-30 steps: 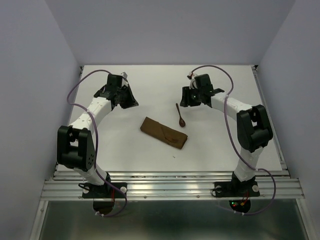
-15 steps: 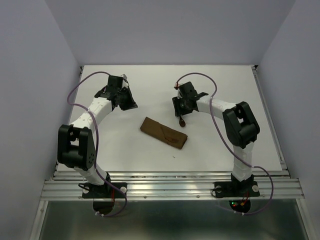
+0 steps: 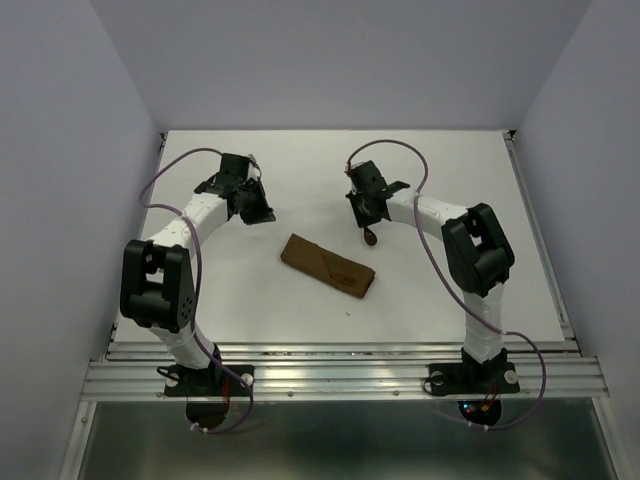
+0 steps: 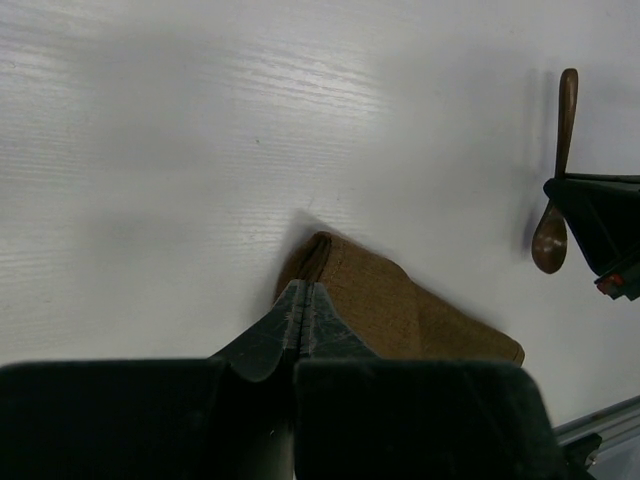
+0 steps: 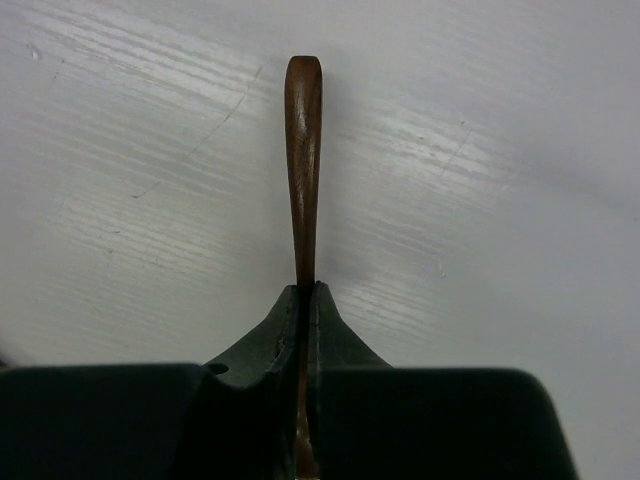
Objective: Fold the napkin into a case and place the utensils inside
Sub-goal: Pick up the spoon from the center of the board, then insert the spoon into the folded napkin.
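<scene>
The white table (image 3: pixel 250 300) meets pale walls (image 3: pixel 60 200) on the left, back and right, and a metal rail (image 3: pixel 340 375) runs along its near edge. The cloth case (image 3: pixel 328 266) lies close to the middle of the table, a narrow folded strip set on a slant. Its left end points toward the back left and its right end toward the near right. Bare table lies all around it, with the widest stretches toward the back wall and along the near edge.

The spoon (image 5: pixel 303 150) is just beyond the right end of the case and apart from it, with its bowl toward the case and its handle pointing toward the back. The right gripper (image 5: pixel 305 292) is clamped on the spoon, with the fingers pinching the lower part of the handle near the bowl. I cannot tell whether the bowl rests on the table or hangs just above it.

The left gripper (image 4: pixel 302 300) sits beyond the left end of the case, near it but not touching. Its fingers are pressed together with nothing between them.

The right arm's elbow (image 3: pixel 478 250) stands to the right of the case. The left arm's elbow (image 3: pixel 155 285) stands near the left edge. Purple cables (image 3: pixel 165 185) loop over both arms. Between the spoon and the case there is only a short strip of bare table.
</scene>
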### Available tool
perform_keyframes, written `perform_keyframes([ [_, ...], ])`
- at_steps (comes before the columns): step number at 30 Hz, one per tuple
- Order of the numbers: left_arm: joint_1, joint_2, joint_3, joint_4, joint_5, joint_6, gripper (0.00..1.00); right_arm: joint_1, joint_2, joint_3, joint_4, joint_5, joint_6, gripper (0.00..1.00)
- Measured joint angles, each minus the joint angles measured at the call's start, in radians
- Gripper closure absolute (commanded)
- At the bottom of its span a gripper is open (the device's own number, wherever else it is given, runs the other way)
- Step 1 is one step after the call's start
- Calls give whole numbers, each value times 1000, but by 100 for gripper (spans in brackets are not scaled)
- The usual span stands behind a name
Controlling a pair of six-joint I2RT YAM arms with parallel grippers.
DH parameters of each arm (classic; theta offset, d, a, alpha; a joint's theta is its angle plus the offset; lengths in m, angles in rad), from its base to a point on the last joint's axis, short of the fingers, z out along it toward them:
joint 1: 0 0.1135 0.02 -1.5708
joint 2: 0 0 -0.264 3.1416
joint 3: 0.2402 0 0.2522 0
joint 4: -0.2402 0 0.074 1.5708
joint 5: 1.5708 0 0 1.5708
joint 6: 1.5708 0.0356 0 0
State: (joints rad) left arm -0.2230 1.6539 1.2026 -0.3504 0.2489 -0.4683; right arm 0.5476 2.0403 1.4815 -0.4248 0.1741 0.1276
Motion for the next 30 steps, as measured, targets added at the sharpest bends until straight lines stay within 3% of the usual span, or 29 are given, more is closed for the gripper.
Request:
perform_keyframes([
  [5, 0, 5, 0, -2, 0, 2, 96, 0, -27, -11, 5, 15, -104, 99],
  [16, 0, 92, -8, -6, -3, 5, 96, 28, -268, -129, -51, -55, -261, 99],
  [30, 0, 146, -49, 13, -11, 3, 96, 238, -211, -157, -195, -50, -318, 99],
])
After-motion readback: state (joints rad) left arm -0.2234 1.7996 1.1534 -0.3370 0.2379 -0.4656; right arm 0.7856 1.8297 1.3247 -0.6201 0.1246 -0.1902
